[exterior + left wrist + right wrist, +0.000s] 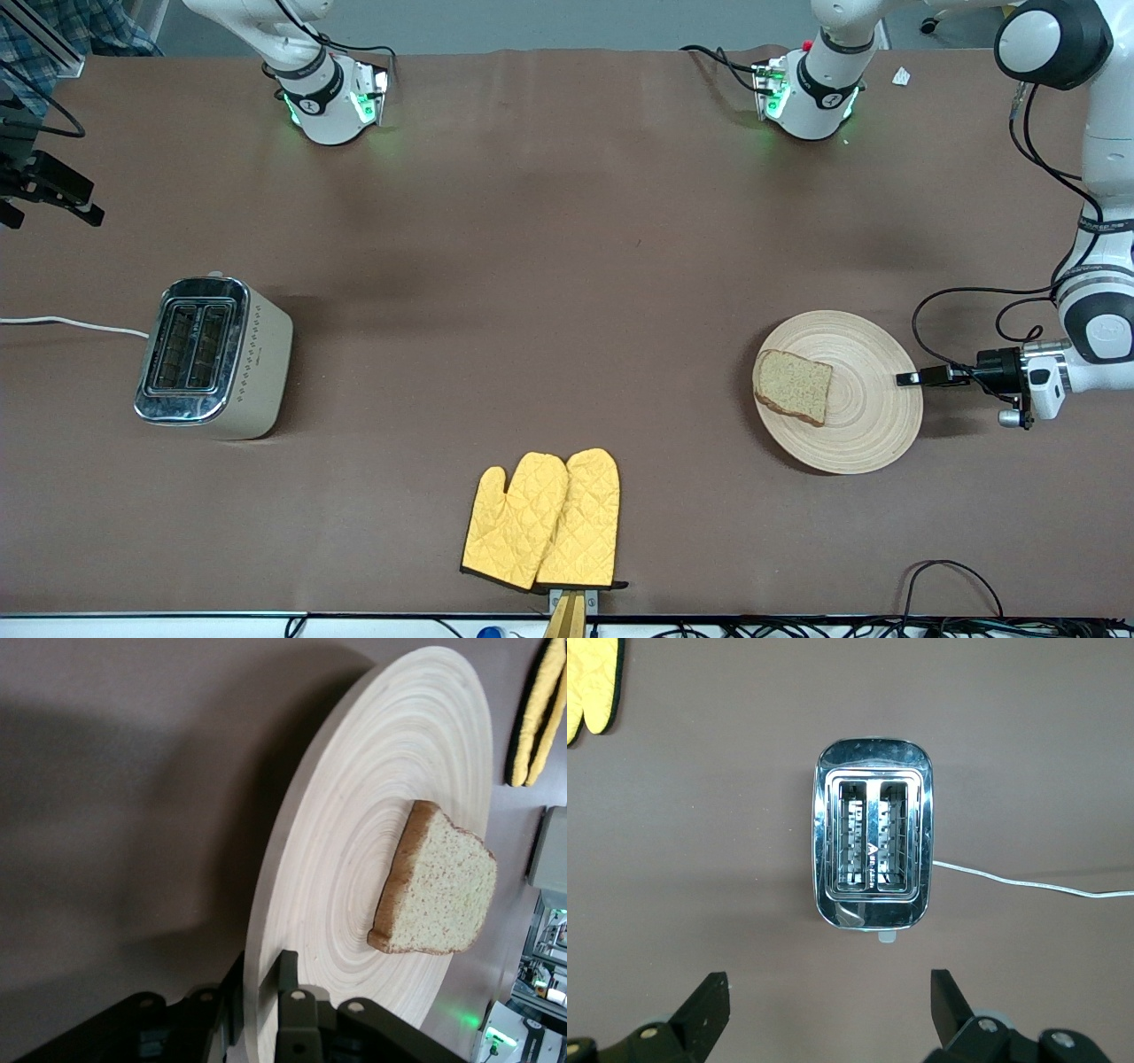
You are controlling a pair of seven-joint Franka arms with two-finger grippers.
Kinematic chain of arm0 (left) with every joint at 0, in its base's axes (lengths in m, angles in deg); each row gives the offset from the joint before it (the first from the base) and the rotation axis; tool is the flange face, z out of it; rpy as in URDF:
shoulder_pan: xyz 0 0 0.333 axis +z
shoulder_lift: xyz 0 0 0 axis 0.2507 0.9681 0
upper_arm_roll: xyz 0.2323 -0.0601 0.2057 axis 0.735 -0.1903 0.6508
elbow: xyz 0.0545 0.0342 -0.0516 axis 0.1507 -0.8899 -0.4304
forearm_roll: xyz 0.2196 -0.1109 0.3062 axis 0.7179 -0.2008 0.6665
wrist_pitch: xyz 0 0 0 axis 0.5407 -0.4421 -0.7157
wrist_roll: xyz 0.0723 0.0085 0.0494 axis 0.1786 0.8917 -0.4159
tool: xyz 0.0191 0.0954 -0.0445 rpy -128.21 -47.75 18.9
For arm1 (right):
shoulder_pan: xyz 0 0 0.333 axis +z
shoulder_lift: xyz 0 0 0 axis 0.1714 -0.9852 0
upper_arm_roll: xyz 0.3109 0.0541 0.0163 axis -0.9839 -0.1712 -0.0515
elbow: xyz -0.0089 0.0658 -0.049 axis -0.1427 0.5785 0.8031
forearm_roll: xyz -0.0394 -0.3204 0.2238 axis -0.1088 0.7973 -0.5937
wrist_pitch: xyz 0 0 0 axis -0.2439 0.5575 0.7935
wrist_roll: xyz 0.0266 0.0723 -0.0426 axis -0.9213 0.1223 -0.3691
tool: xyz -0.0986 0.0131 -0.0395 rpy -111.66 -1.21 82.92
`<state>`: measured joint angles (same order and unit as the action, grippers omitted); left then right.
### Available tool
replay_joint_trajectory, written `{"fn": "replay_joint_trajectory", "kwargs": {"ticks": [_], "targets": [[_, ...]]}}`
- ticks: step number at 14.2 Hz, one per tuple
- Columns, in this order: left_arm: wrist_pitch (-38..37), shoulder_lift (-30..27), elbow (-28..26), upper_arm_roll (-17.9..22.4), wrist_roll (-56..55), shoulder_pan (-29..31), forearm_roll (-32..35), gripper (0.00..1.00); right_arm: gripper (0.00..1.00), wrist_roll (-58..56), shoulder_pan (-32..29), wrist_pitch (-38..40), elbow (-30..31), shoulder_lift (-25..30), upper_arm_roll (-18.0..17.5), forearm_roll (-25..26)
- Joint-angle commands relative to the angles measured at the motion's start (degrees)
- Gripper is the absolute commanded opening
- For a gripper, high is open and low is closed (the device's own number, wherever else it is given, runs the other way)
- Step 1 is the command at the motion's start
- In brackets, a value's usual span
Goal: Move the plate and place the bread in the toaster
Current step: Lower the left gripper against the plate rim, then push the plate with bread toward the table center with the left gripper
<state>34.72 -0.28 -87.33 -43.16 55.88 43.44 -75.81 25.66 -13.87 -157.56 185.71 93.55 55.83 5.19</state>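
Observation:
The pale wooden plate (873, 425) lies toward the left arm's end of the table. The bread (793, 385), a brown slice, rests on the part of the plate toward the right arm's end. My left gripper (905, 379) is shut on the plate's rim, one finger above and one below. In the left wrist view the plate (354, 859) fills the middle of the frame, with the bread (438, 881) on it and my left gripper (261, 970) pinching the edge. The cream toaster (213, 354) stands at the right arm's end. My right gripper (830, 992) hangs open and empty, high over the table beside the toaster (873, 846).
Two yellow oven mitts (545, 518) lie near the table's front edge, between the toaster and the plate. The toaster's white cord (71, 323) runs off the right arm's end of the table. Both toaster slots look empty. Cables lie along the front edge.

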Motion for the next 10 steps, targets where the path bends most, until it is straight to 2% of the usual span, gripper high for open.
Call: {"fn": "replay_joint_trajectory", "kwargs": {"ticks": [1, 7, 10], "targets": [[1.6, 0.8, 0.1, -1.6, 2.5, -0.6, 0.8, 0.0, 1.0, -0.5, -0.3, -0.4, 0.7, 0.7, -0.2, 0.7], [-2.9, -0.3, 1.1, -11.6, 0.4, -0.5, 1.2, 0.0, 1.0, -0.6, -0.1, -0.5, 0.6, 0.7, -0.3, 0.7], [-2.9, -0.2, 0.8, -18.3, -5.1, -1.0, 1.5, 0.0, 1.0, -0.6, -0.2, -0.4, 0.5, 0.7, -0.3, 0.7]]}}
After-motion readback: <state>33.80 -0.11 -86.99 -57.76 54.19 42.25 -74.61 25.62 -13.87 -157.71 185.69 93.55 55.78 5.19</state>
